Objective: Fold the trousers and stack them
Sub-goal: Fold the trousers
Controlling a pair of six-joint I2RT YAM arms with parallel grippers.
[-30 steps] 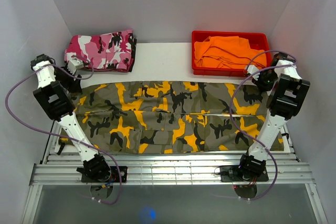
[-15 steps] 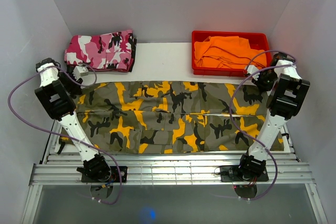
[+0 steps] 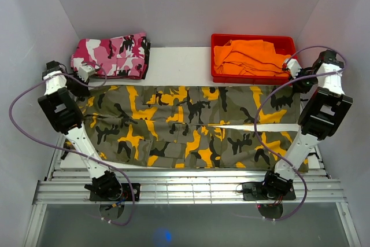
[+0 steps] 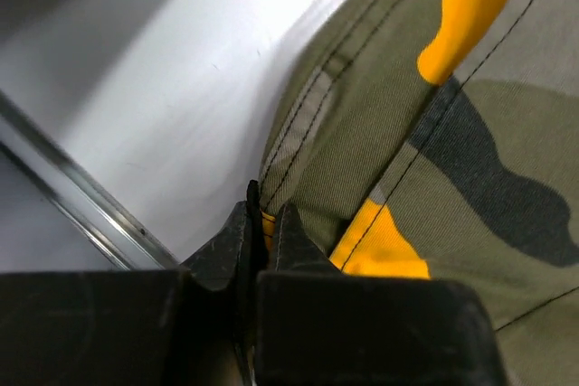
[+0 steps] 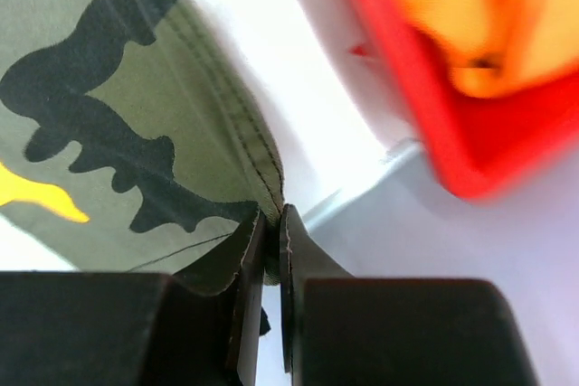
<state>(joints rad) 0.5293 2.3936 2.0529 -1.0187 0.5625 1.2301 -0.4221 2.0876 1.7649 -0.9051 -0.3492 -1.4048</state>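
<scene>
Olive camouflage trousers (image 3: pixel 191 122) are pinched at far corners by left gripper (image 4: pixel 264 212) and right gripper (image 5: pixel 272 223).

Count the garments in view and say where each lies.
3: olive, yellow and black camouflage cloth trousers spread across the table; folded pink camouflage trousers far left; orange cloth garment in the red plastic bin, possibly hiding others.
</scene>
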